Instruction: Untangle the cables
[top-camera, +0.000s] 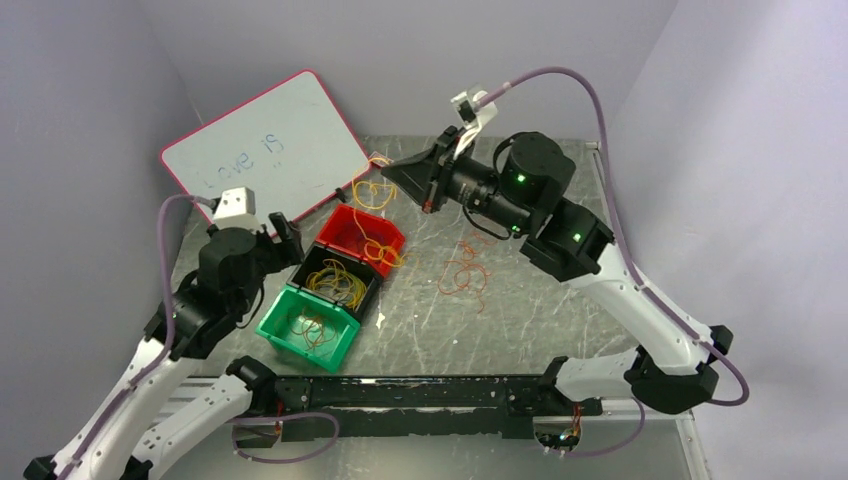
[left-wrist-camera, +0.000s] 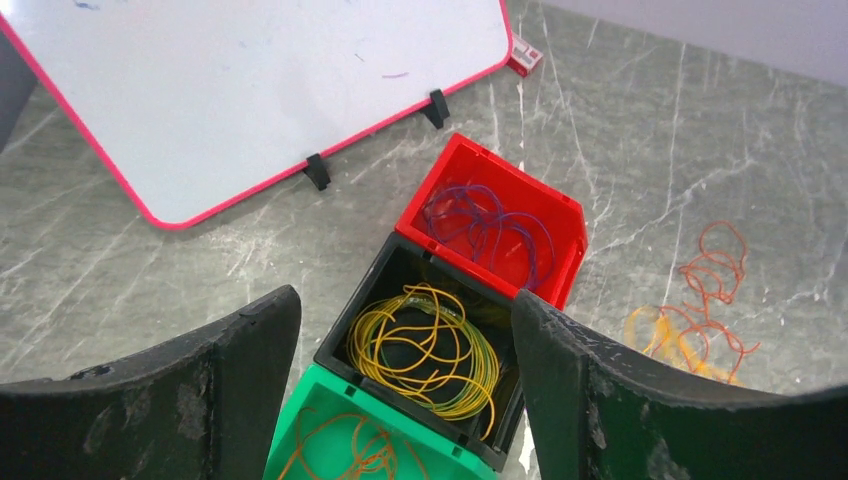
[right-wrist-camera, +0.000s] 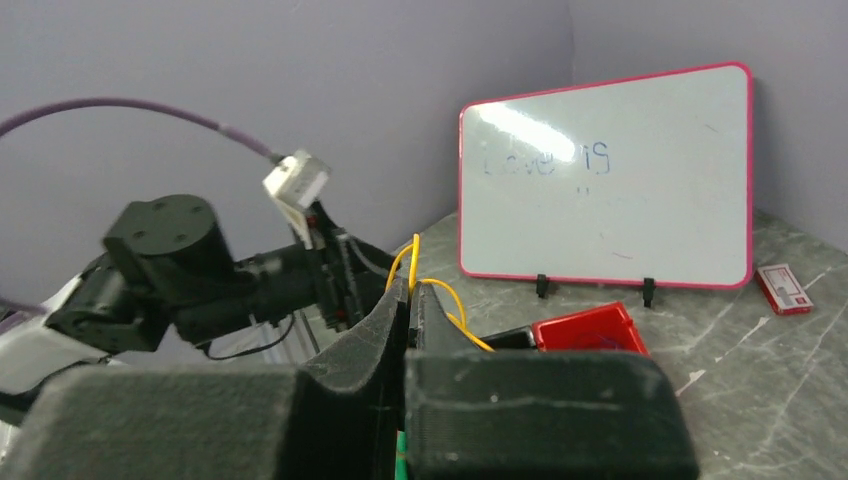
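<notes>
My right tool (right-wrist-camera: 410, 290) is closed tight on one yellow cable (right-wrist-camera: 443, 292). I hold it high, near the red bin (top-camera: 345, 230), so that the loop hangs free from the others. My left tool (left-wrist-camera: 402, 300) stands wide and holds nothing. It hovers over the black bin (left-wrist-camera: 365, 295), where yellow loops lie, I think to be ready to help. The other cables (top-camera: 465, 272), orange and reddish, lie tangled on the desk (top-camera: 560, 300), well apart from the bins.

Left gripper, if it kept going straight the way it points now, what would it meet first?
Most likely the black bin holding yellow cables, framed by the open left gripper; depth is unclear.
</notes>
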